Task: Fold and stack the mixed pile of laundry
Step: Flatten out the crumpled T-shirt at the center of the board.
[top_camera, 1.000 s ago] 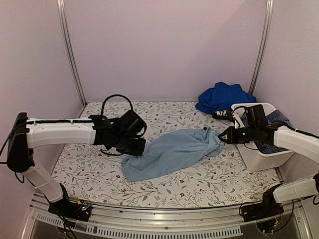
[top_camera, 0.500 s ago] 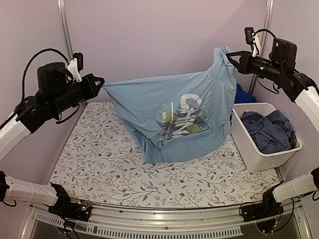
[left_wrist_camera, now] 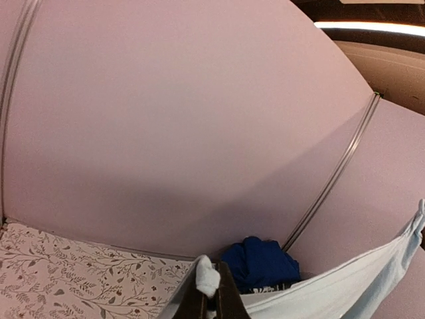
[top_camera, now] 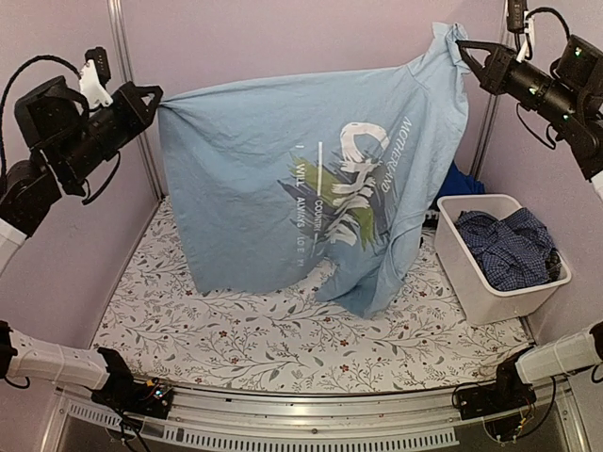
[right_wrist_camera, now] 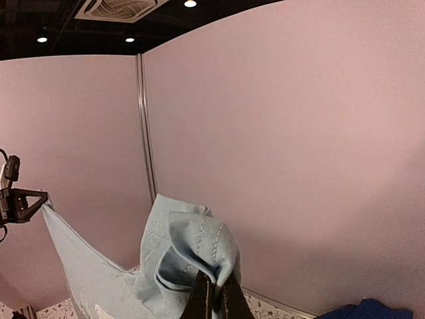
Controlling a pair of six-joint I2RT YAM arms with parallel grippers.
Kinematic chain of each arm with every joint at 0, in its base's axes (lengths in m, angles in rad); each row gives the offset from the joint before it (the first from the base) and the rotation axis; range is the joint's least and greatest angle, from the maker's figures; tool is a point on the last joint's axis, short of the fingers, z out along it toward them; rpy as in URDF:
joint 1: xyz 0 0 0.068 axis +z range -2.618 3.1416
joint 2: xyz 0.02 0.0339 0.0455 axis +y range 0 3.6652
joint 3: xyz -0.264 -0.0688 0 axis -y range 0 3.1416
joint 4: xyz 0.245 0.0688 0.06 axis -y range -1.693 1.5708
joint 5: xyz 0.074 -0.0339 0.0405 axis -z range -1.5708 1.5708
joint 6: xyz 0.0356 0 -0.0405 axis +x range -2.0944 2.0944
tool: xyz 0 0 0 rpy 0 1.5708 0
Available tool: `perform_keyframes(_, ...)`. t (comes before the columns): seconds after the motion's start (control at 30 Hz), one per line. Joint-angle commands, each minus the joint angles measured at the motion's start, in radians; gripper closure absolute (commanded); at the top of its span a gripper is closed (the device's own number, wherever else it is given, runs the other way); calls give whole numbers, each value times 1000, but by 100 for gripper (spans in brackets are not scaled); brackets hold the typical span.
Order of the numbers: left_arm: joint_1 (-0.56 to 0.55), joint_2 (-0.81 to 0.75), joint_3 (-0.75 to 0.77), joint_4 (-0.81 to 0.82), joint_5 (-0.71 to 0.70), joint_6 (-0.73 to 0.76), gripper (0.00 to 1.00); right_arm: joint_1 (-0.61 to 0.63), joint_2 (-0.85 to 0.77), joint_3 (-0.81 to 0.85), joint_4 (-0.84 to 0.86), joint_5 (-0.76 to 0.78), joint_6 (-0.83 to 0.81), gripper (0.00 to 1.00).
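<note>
A large pale blue T-shirt [top_camera: 301,179] with a printed front hangs stretched between my two grippers, high above the table, its lower edge just touching the cover. My left gripper [top_camera: 154,97] is shut on its left corner, seen in the left wrist view [left_wrist_camera: 211,292]. My right gripper [top_camera: 464,49] is shut on its right corner, bunched above the jaws in the right wrist view [right_wrist_camera: 216,292]. A royal blue garment [top_camera: 459,179] lies at the back right, mostly hidden behind the shirt; it also shows in the left wrist view [left_wrist_camera: 260,262]. A dark blue small-check garment [top_camera: 509,240] lies in the tub.
A white plastic tub [top_camera: 490,282] stands at the right of the table. The table carries a white leaf-and-flower cover [top_camera: 236,330]. Metal posts [top_camera: 127,94] run up the back corners of the pale walls.
Both grippers have lifted the pale blue shirt from a crumpled heap on the table up high and pulled apart, so it now hangs spread out.
</note>
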Motion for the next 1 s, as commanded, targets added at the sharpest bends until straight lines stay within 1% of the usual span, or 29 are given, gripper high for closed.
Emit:
perform_keyframes(0.0, 109, 81, -12, -27, -64, -43, 100, -10, 123, 5, 35, 149, -24, 100)
perform_keyframes(0.07, 226, 114, -38, 15, 45, -78, 100, -28, 214, 35, 68, 152, -22, 100)
perform_keyframes(0.17, 392, 205, -63, 150, 225, -98, 100, -59, 335, 119, 117, 142, -11, 100)
perform_keyframes(0.23, 452, 292, -45, 238, 308, -78, 100, -77, 438, 214, 146, 128, 5, 100)
perform_keyframes(0.3, 518, 393, 16, 289, 380, -76, 100, -93, 577, 368, 150, 110, 14, 100)
perform_keyframes(0.33, 553, 444, 47, 341, 417, -80, 100, -101, 629, 467, 148, 99, 17, 100)
perform_keyframes(0.37, 595, 490, 95, 365, 447, -95, 100, -108, 699, 569, 149, 86, 23, 100)
perform_keyframes(0.43, 664, 584, 209, 401, 552, -109, 100, -119, 834, 755, 184, 50, 47, 100)
perform_keyframes(0.47, 692, 622, 276, 406, 583, -118, 100, -121, 873, 808, 225, 37, 57, 100)
perform_keyframes(0.5, 712, 659, 334, 416, 624, -119, 100, -122, 906, 816, 290, 25, 67, 100)
perform_keyframes(0.53, 729, 677, 411, 422, 649, -120, 100, -122, 909, 802, 373, 16, 81, 100)
perform_keyframes(0.57, 740, 685, 457, 423, 663, -118, 100, -121, 903, 786, 447, 16, 86, 100)
perform_keyframes(0.6, 744, 681, 481, 434, 667, -101, 100, -121, 893, 774, 528, 17, 87, 100)
perform_keyframes(0.67, 748, 660, 491, 445, 630, -64, 100, -122, 873, 751, 621, 15, 88, 100)
perform_keyframes(0.7, 749, 646, 471, 450, 620, -64, 100, -122, 867, 734, 693, 3, 90, 100)
perform_keyframes(0.77, 786, 614, 373, 490, 651, -98, 100, -122, 861, 693, 775, -26, 96, 100)
perform_keyframes(0.87, 808, 565, 136, 575, 666, -132, 100, -121, 888, 629, 795, -95, 98, 100)
perform_keyframes(0.97, 824, 548, -95, 640, 681, -182, 100, -115, 922, 491, 793, -202, 107, 100)
